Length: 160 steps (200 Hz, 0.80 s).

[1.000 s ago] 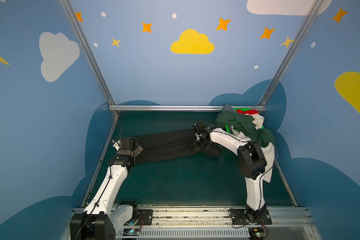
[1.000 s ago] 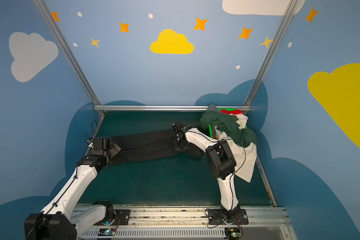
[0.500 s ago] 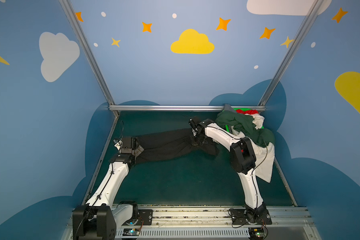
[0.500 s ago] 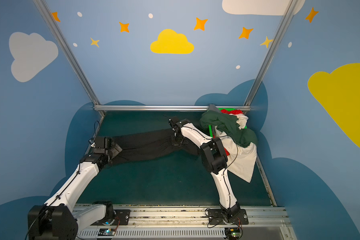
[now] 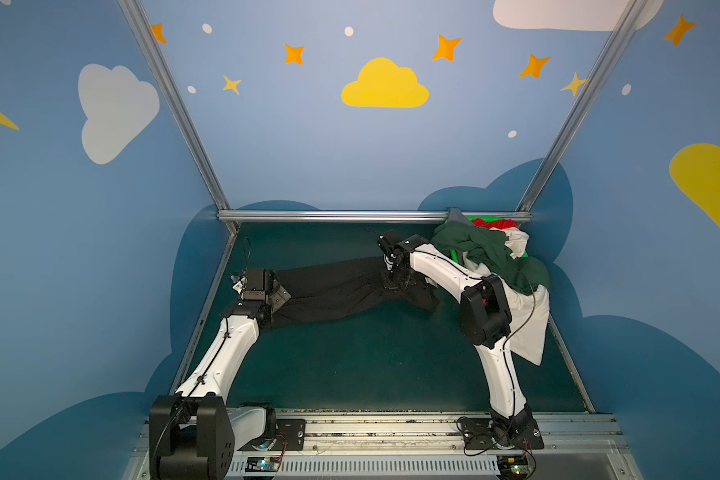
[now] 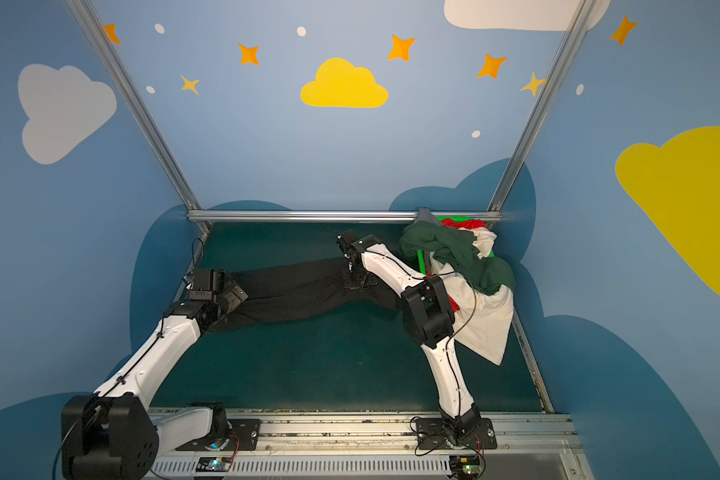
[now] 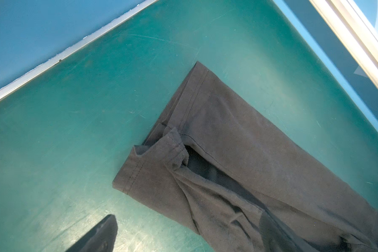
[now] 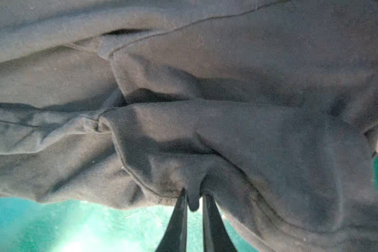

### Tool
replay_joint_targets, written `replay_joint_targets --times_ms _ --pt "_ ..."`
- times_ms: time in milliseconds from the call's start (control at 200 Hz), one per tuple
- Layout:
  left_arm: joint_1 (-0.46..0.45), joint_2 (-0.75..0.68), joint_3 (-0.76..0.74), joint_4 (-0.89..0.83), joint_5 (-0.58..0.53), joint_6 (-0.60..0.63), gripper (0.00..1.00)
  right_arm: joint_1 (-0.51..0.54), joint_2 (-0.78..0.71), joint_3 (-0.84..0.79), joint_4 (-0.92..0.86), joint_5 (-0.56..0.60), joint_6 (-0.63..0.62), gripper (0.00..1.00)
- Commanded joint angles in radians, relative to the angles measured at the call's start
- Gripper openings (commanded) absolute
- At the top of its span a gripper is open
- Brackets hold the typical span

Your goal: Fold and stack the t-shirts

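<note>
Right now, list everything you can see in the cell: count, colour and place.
black t-shirt: one, black, stretched across the mat's middle.
dark green t-shirt: one, dark green, atop the pile, back right.
white t-shirt: one, cream white, hanging off that pile.
red t-shirt: one, red, peeking out at the pile's back.
basket: one, bright green, mostly buried under the pile.
mat: one, dark teal, the table surface.
arms: two, white with black joints, front rail.
left jaws: one pair, black, open over the black t-shirt's left end.
right jaws: one pair, black, pinching the black t-shirt's right end.
</note>
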Motion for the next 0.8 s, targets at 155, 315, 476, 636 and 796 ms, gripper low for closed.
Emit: replay_joint_targets --times_ms 155,315,476,636,796 --pt "0.005 -0.007 0.017 -0.012 0.010 0.005 1.00 0.004 -0.003 0.015 -0.006 -0.029 0.005 0.31" --pt "0.005 -0.003 0.017 -0.016 0.006 0.003 1.00 0.004 0.013 0.016 0.009 -0.056 0.016 0.31" --pt "0.005 -0.016 0.013 -0.022 0.000 0.003 1.00 0.010 0.012 0.029 0.009 -0.069 0.024 0.29" --pt "0.004 -0.020 0.011 -0.025 -0.004 -0.003 1.00 0.025 0.001 0.033 0.010 -0.112 0.027 0.29" --pt "0.006 -0.012 0.009 -0.025 0.003 -0.009 1.00 0.025 0.009 0.049 0.009 -0.141 0.018 0.30"
